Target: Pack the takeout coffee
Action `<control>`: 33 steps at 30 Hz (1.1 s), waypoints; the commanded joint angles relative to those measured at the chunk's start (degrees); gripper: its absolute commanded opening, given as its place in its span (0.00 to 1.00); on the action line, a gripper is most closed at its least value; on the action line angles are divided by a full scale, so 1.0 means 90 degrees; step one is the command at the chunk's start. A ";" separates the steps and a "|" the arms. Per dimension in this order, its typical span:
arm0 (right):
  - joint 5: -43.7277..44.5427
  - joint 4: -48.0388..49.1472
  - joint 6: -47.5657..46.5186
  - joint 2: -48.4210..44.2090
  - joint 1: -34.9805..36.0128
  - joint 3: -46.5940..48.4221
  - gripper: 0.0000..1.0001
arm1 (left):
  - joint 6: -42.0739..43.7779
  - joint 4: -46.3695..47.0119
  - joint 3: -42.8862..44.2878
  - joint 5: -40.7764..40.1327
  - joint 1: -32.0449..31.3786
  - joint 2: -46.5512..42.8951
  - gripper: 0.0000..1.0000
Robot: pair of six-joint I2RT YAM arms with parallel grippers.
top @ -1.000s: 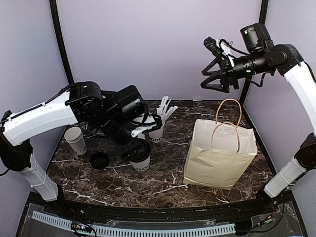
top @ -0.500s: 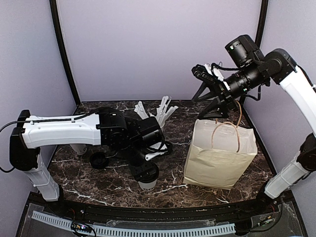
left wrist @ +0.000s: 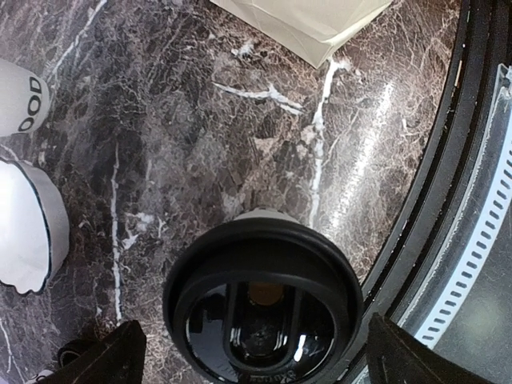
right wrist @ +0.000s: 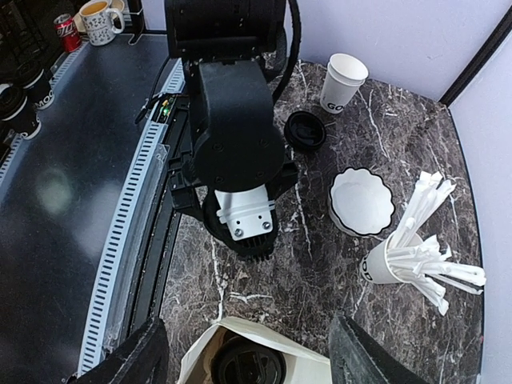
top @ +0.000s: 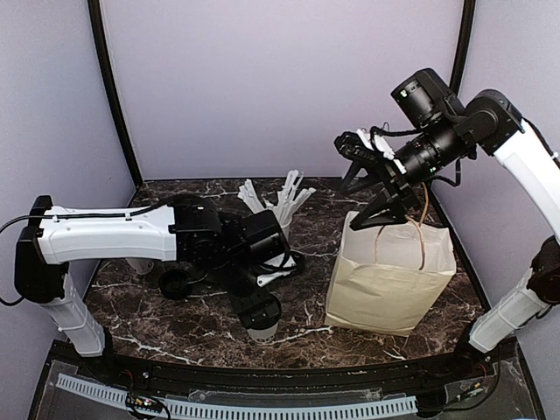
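The left claw (left wrist: 256, 328) hangs straight over a lidded coffee cup (left wrist: 264, 308), its fingers spread wide to either side of the black lid and gripping nothing. That cup stands upright on the marble table (left wrist: 160, 120), near the front edge and to the left of the paper bag (top: 389, 280). The right claw (right wrist: 252, 320) hovers above the bag's mouth, only partly open and empty.

Only the right wrist view looks down into the bag — there a second lidded cup (right wrist: 248, 364) sits inside, its black lid all that shows. The overhead view takes the bag from the side, so its contents are hidden. The right wrist view also shows plainly an open cup (right wrist: 342, 80) on the table's left side, which the left arm (top: 114, 232) largely hides from overhead.

Counted: two lidded coffee cups, one open cup without a lid, one loose black lid (right wrist: 306, 132), one scalloped bowl (right wrist: 362, 200), one cup of straws (right wrist: 382, 264) and one bag.
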 commanded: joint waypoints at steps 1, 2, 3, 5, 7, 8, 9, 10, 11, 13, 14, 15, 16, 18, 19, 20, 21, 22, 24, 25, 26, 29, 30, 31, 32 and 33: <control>0.0115 0.0005 -0.0100 -0.0023 0.0166 -0.0095 0.69 | -0.0014 -0.0307 0.0390 -0.0578 0.0065 -0.0769 0.99; 0.0167 0.0031 -0.0101 -0.0011 0.0221 -0.0163 0.70 | -0.0122 -0.0424 0.0413 -0.0763 0.0165 -0.0962 0.99; 0.0302 0.0094 -0.0089 0.0014 0.0321 -0.0247 0.70 | -0.0188 -0.0472 0.0438 -0.0783 0.0499 -0.1046 0.99; 0.0816 0.0272 0.0021 0.0106 0.0621 -0.0424 0.69 | -0.0385 -0.0524 0.0403 -0.0960 0.1056 -0.1290 0.99; 0.1434 0.0468 0.0160 0.0254 0.0955 -0.0511 0.69 | -0.0678 -0.0551 0.0389 -0.1201 0.1535 -0.1442 0.99; 0.1571 0.0548 0.0207 0.0352 0.1124 -0.0482 0.69 | -0.0881 -0.0558 0.0383 -0.1260 0.1808 -0.1506 0.99; 0.1627 0.0581 0.0231 0.0457 0.1275 -0.0404 0.69 | -0.0973 -0.0559 0.0370 -0.1417 0.1930 -0.1538 0.99; 0.1687 0.0619 0.0275 0.0580 0.1454 -0.0300 0.69 | -0.1169 -0.0536 0.0315 -0.1496 0.2127 -0.1611 0.99; 0.1784 0.0695 0.0348 0.0704 0.1608 -0.0219 0.69 | -0.1264 -0.0519 0.0278 -0.1618 0.2226 -0.1654 0.99; 0.2001 0.0898 0.0573 0.1059 0.1890 -0.0045 0.69 | -0.1452 -0.0443 0.0140 -0.1703 0.2501 -0.1797 0.99; 0.2058 0.0988 0.0714 0.1264 0.2002 0.0058 0.69 | -0.1533 -0.0382 0.0038 -0.1736 0.2633 -0.1915 0.99; 0.2110 0.1055 0.0895 0.1496 0.2066 0.0177 0.69 | -0.1607 -0.0337 0.0002 -0.1798 0.2685 -0.2032 0.99; 0.2175 0.1070 0.1025 0.1741 0.2126 0.0272 0.69 | -0.1639 -0.0317 -0.0068 -0.1818 0.2784 -0.2084 0.99; 0.2341 0.0995 0.1074 0.2134 0.2251 0.0342 0.70 | -0.1671 -0.0256 -0.0152 -0.1849 0.2851 -0.2252 0.99; 0.2455 0.0933 0.1050 0.2304 0.2299 0.0345 0.73 | -0.1671 -0.0235 -0.0175 -0.1848 0.2857 -0.2349 0.99; 0.2573 0.0879 0.1012 0.2455 0.2329 0.0316 0.75 | -0.1676 -0.0242 -0.0212 -0.1860 0.2876 -0.2389 0.99; 0.2739 0.0854 0.1003 0.2587 0.2343 0.0272 0.79 | -0.1692 -0.0271 -0.0225 -0.1873 0.2884 -0.2456 0.99; 0.2843 0.0847 0.1001 0.2691 0.2356 0.0231 0.83 | -0.1696 -0.0284 -0.0261 -0.1893 0.2883 -0.2492 0.99; 0.2944 0.0857 0.1039 0.2911 0.2359 0.0225 0.89 | -0.1703 -0.0294 -0.0358 -0.1920 0.2891 -0.2583 0.99; 0.2949 0.0843 0.1046 0.3024 0.2358 0.0264 0.90 | -0.1701 -0.0291 -0.0426 -0.1928 0.2892 -0.2636 0.99; 0.2953 0.0836 0.1070 0.3173 0.2367 0.0309 0.91 | -0.1701 -0.0289 -0.0464 -0.1950 0.2892 -0.2660 0.99; 0.2940 0.0828 0.1113 0.3441 0.2367 0.0468 0.93 | -0.1710 -0.0225 -0.0635 -0.1940 0.2895 -0.2762 0.99; 0.2903 0.0823 0.1101 0.3513 0.2367 0.0517 0.94 | -0.1705 -0.0196 -0.0666 -0.1924 0.2899 -0.2789 0.99; 0.2845 0.0778 0.1086 0.3594 0.2368 0.0568 0.95 | -0.1703 -0.0192 -0.0716 -0.1920 0.2901 -0.2790 0.99; 0.2773 0.0745 0.1060 0.3670 0.2373 0.0620 0.96 | -0.1696 -0.0190 -0.0740 -0.1917 0.2907 -0.2805 0.99; 0.2701 0.0677 0.1045 0.3743 0.2384 0.0680 0.96 | -0.1693 -0.0194 -0.0778 -0.1926 0.2903 -0.2803 0.99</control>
